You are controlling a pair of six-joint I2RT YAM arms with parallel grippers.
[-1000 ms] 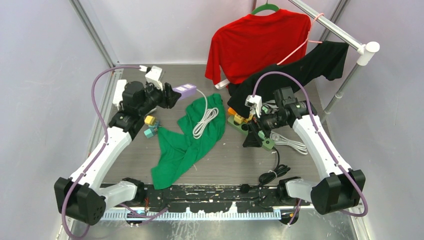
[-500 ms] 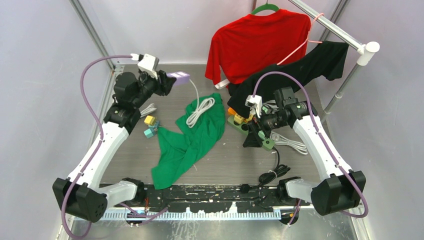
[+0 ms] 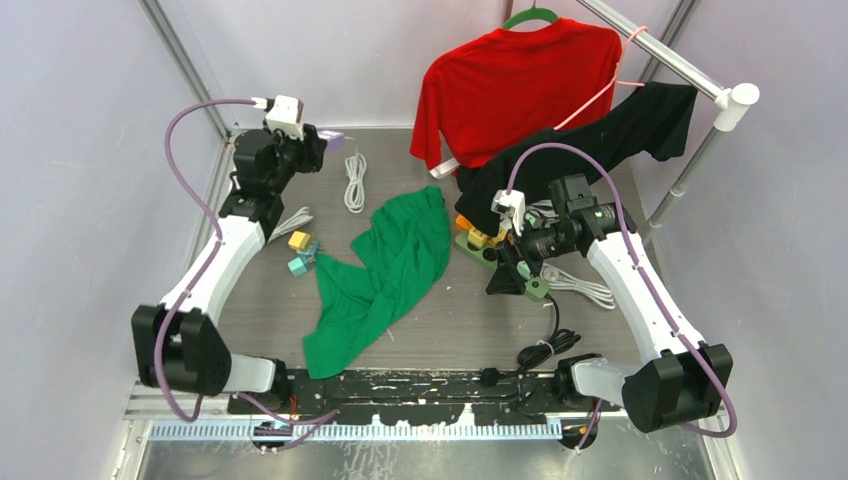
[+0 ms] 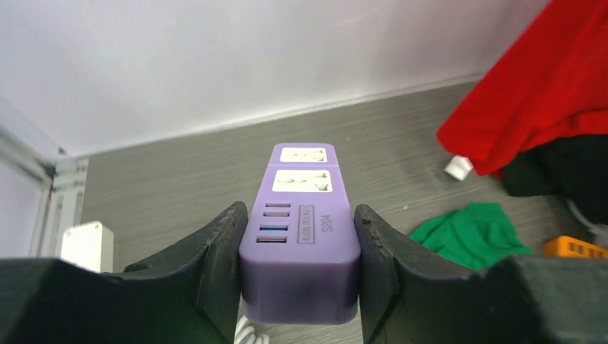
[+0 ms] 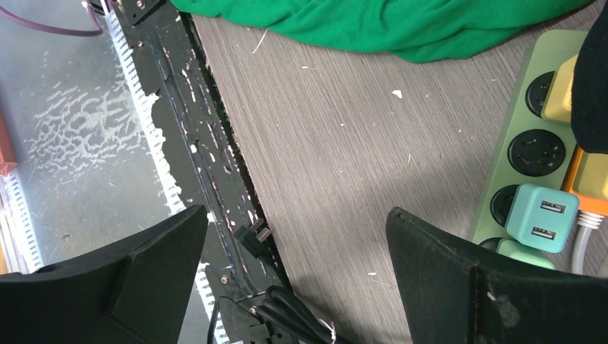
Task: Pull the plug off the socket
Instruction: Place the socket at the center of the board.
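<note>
The left gripper is clamping the purple power strip by its two long sides, at about 10 o'clock on the table. In the left wrist view the fingers are pressing flat against the strip, which is facing outlets-up. Its long axis is running straight away from the camera toward 12 o'clock, with the row of USB ports at the gripped end. Seen from above, its free end is pointing toward 3 o'clock. It appears to be raised off the table.

The right gripper is hanging with its jaws wide apart, gripping nothing, over bare table at about 3 o'clock. Just beside it the green power strip is lying flat, its long axis running from 10 o'clock to 4 o'clock. In the right wrist view this strip is carrying a teal USB adapter, a yellow plug and an orange plug, all seated in it.

The table is grey wood-grain, dusted with small white specks. A coiled white cable is lying at 11 o'clock and a crumpled green cloth is spreading across the middle. A red shirt and a black shirt are hanging from a rail at 1 o'clock. Pale lilac walls are enclosing the space.
</note>
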